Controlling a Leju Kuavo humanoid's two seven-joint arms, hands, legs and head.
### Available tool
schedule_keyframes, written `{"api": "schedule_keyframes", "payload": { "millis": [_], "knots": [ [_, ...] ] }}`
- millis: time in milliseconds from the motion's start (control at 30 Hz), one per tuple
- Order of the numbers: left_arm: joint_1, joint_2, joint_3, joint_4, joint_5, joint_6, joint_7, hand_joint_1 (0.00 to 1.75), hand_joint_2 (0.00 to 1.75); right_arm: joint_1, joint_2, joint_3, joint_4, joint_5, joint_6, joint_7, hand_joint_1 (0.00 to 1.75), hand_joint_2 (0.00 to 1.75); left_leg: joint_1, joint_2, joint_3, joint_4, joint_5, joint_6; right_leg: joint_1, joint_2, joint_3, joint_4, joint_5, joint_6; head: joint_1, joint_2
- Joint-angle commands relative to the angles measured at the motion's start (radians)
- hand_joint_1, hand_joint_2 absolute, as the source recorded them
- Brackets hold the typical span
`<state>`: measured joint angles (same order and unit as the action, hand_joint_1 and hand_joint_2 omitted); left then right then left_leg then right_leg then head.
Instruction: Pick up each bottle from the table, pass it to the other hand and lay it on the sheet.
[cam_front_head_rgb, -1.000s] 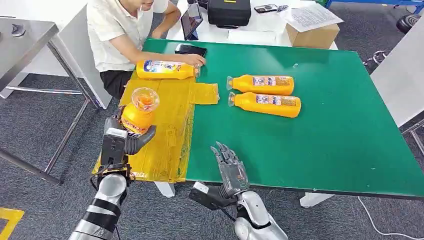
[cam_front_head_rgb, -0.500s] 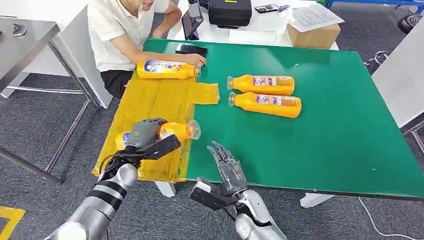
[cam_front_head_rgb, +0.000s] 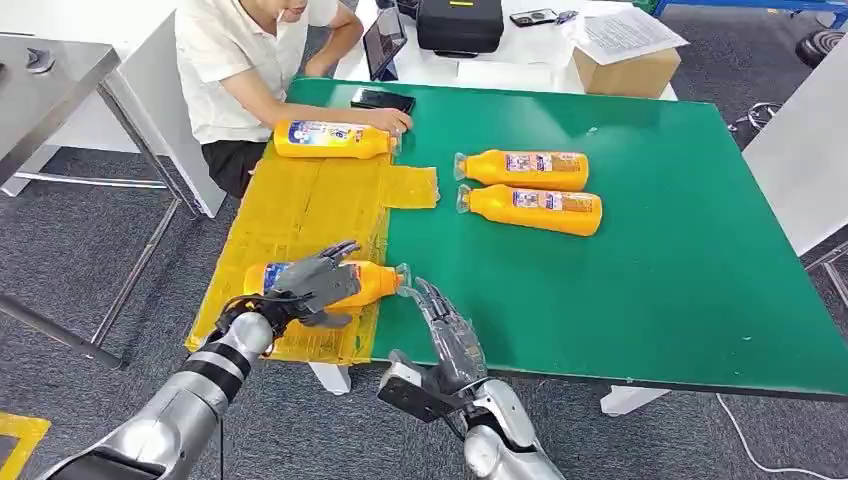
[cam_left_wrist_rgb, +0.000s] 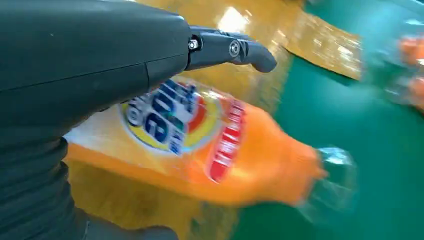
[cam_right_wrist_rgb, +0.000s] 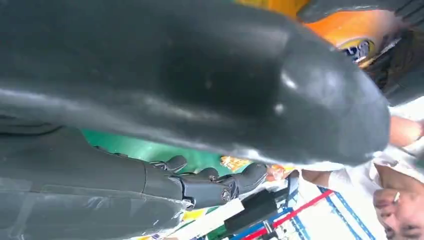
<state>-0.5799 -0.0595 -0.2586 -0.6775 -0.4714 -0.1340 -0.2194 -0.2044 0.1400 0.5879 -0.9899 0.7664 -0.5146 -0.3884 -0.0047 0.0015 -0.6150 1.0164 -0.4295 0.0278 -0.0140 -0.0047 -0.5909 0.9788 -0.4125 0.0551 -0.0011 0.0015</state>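
A: Status? Left robot hand (cam_front_head_rgb: 318, 283) down from upright carry; bottle (cam_front_head_rgb: 330, 283) now flat on the yellow sheet (cam_front_head_rgb: 300, 205), neck toward the green counter (cam_front_head_rgb: 620, 280).

B: Confirmed. Fingers spread, draped over the bottle (grip released or not: cannot tell). Right robot hand (cam_front_head_rgb: 452, 340) empty, fingers apart, hovering just beside the cap.

A: Means second bottle placed, counting the far bottle (cam_front_head_rgb: 332, 138) by a person's hand.

B: Two more bottles (cam_front_head_rgb: 527, 188) waiting on the counter, caps close to the sheet's tab.
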Motion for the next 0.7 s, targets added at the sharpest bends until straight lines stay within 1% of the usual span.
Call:
{"api": "schedule_keyframes", "payload": {
  "millis": [33,67,100,200,233,267,300,333,367,400,433,467,500,533,567,600,700],
  "knots": [
    [-0.004,0.027,0.009,0.070,0.110,-0.126,-0.023,0.00,1.75,-0.041,-0.002,0.025,0.095,-0.027,-0.011,-0.020,0.00,0.00,0.001,0.003,0.006,-0.001,-0.002,-0.002,0.001,0.004,0.005,-0.001,-0.001,-0.003,0.000,0.000],
    [0.007,0.034,-0.011,0.045,0.121,-0.119,-0.037,0.00,1.75,-0.044,-0.002,0.027,0.103,-0.031,-0.018,-0.024,0.00,0.00,0.000,0.003,0.004,-0.001,-0.001,-0.001,0.000,0.003,0.003,-0.001,0.000,-0.001,0.000,0.000],
    [0.012,0.033,-0.017,0.031,0.132,-0.120,-0.044,0.00,1.75,-0.044,-0.002,0.027,0.106,-0.032,-0.021,-0.024,0.00,0.00,0.001,0.003,0.006,-0.002,-0.001,-0.002,0.001,0.004,0.005,-0.001,0.000,-0.002,0.000,0.000],
    [0.101,0.034,-0.072,-0.182,0.206,-0.098,-0.070,0.00,1.75,-0.029,-0.012,0.024,0.097,-0.033,-0.035,-0.019,0.00,0.00,0.001,0.002,0.007,-0.002,-0.001,-0.002,0.001,0.003,0.006,-0.001,-0.001,-0.002,0.000,0.000],
    [0.176,0.006,-0.062,-0.340,0.216,0.018,-0.138,0.00,1.75,-0.008,-0.017,0.011,0.070,-0.020,-0.062,-0.016,0.00,0.00,0.001,0.003,0.008,-0.002,-0.002,-0.002,0.001,0.003,0.007,-0.002,-0.001,-0.002,0.000,0.000],
    [0.242,-0.024,-0.054,-0.475,0.223,0.104,-0.174,0.00,1.75,0.012,-0.023,0.001,0.038,-0.012,-0.081,-0.020,0.00,0.00,0.000,0.002,0.005,-0.001,-0.001,-0.001,0.000,0.002,0.005,-0.001,-0.001,-0.001,0.000,0.000],
    [0.335,-0.085,-0.040,-0.649,0.245,0.271,-0.267,0.00,1.75,0.042,-0.030,-0.018,-0.011,-0.013,-0.109,-0.029,0.00,0.00,0.001,0.001,0.007,-0.002,-0.002,-0.002,0.001,0.002,0.007,-0.002,-0.002,-0.002,0.000,0.000],
    [0.393,-0.118,-0.053,-0.756,0.295,0.344,-0.293,0.00,1.75,0.060,-0.036,-0.032,-0.042,-0.005,-0.142,-0.032,0.00,1.75,0.000,-0.001,0.004,-0.001,-0.002,-0.001,0.000,-0.001,0.004,-0.001,-0.002,-0.001,0.000,0.000],
    [0.436,-0.129,-0.088,-0.837,0.306,0.438,-0.326,0.00,1.75,0.075,-0.042,-0.045,-0.067,-0.014,-0.155,-0.036,0.00,1.75,0.000,-0.003,0.005,0.000,-0.003,-0.001,0.000,-0.002,0.005,-0.001,-0.004,-0.001,0.000,0.000],
    [0.452,-0.118,-0.126,-0.880,0.307,0.490,-0.317,0.00,1.75,0.083,-0.047,-0.055,-0.086,-0.018,-0.159,-0.039,0.00,1.75,0.000,-0.003,0.001,0.000,-0.002,0.000,0.000,-0.003,0.001,0.000,-0.003,0.000,0.000,0.000],
    [0.472,-0.121,-0.138,-0.907,0.307,0.569,-0.359,0.00,1.75,0.098,-0.043,-0.094,-0.115,-0.023,-0.184,-0.063,0.00,1.75,0.000,-0.004,0.002,0.001,-0.004,0.000,0.000,-0.004,0.003,0.000,-0.005,-0.001,0.000,0.000],
    [0.495,-0.120,-0.153,-0.932,0.329,0.644,-0.405,0.00,1.75,0.119,-0.025,-0.178,-0.141,0.021,-0.184,-0.085,0.00,1.75,0.000,-0.004,0.004,0.003,-0.006,-0.001,0.000,-0.004,0.005,0.001,-0.007,-0.001,0.000,0.000],
    [0.509,-0.116,-0.156,-0.945,0.344,0.662,-0.416,0.00,1.75,0.128,-0.022,-0.232,-0.160,0.061,-0.184,-0.089,0.00,1.75,-0.001,-0.001,0.000,0.001,-0.003,-0.001,-0.001,-0.001,0.001,0.000,-0.004,-0.001,0.000,0.000],
    [0.512,-0.108,-0.159,-0.946,0.353,0.668,-0.419,0.00,1.75,0.123,-0.031,-0.232,-0.154,0.048,-0.184,-0.096,0.00,1.75,0.000,0.000,0.003,0.001,-0.005,-0.001,0.000,0.000,0.003,0.000,-0.005,-0.001,0.000,0.000],
    [0.511,-0.106,-0.157,-0.944,0.358,0.669,-0.421,0.00,1.75,0.120,-0.034,-0.232,-0.153,0.043,-0.184,-0.098,0.00,1.75,-0.001,0.000,0.000,0.000,-0.003,-0.001,-0.001,0.000,0.000,-0.001,-0.002,-0.001,0.000,0.000],
    [0.505,-0.103,-0.153,-0.935,0.365,0.667,-0.427,0.00,1.75,0.120,-0.034,-0.232,-0.151,0.041,-0.184,-0.100,0.00,1.75,0.000,0.000,0.002,0.000,-0.005,-0.002,0.000,0.000,0.002,-0.001,-0.003,-0.002,0.000,0.000],
    [0.500,-0.102,-0.149,-0.928,0.369,0.666,-0.429,0.00,1.75,0.120,-0.029,-0.233,-0.151,0.045,-0.184,-0.100,0.00,1.75,0.000,-0.001,-0.001,0.000,-0.003,-0.001,0.000,-0.001,-0.001,-0.002,-0.002,-0.001,0.000,0.000]
  ]
}}
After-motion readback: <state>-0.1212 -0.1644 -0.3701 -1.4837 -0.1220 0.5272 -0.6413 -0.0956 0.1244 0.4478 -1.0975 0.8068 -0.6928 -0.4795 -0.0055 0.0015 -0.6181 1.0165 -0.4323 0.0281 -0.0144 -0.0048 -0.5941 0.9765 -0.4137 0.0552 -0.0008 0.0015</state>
